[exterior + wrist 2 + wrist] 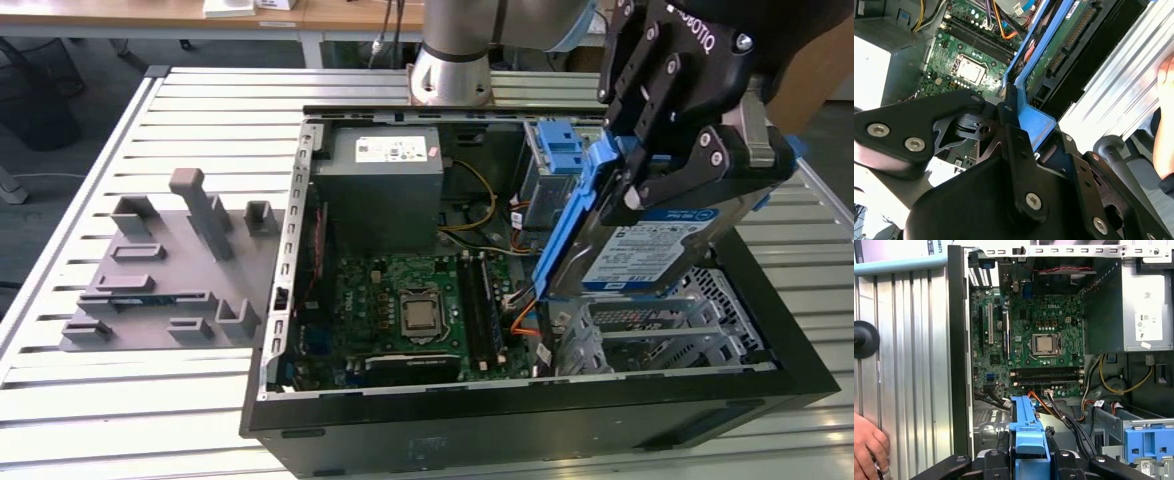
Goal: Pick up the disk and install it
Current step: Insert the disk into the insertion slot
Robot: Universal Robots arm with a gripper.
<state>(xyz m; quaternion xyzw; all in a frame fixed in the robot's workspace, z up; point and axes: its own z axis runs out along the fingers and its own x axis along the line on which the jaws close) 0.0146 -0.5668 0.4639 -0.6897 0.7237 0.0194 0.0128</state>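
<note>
My gripper (661, 185) is shut on the disk (654, 250), a silver drive with a white-and-blue label and a blue frame (567, 220). The disk hangs tilted on edge above the right side of the open computer case (534, 410), over the metal drive cage (667, 330). In the second wrist view the disk's blue frame (1029, 105) runs out from between the black fingers (1009, 110). In the first wrist view the blue frame (1026, 432) stands between the fingertips, above the motherboard (1044, 340).
A grey power-supply box (387, 190) fills the case's far corner, beside a bare blue bracket (554, 150). Loose cables (514, 300) lie near the cage. A grey fixture (167, 270) sits on the slatted table at the exterior view's left. A person's hand (869, 445) rests beside the case.
</note>
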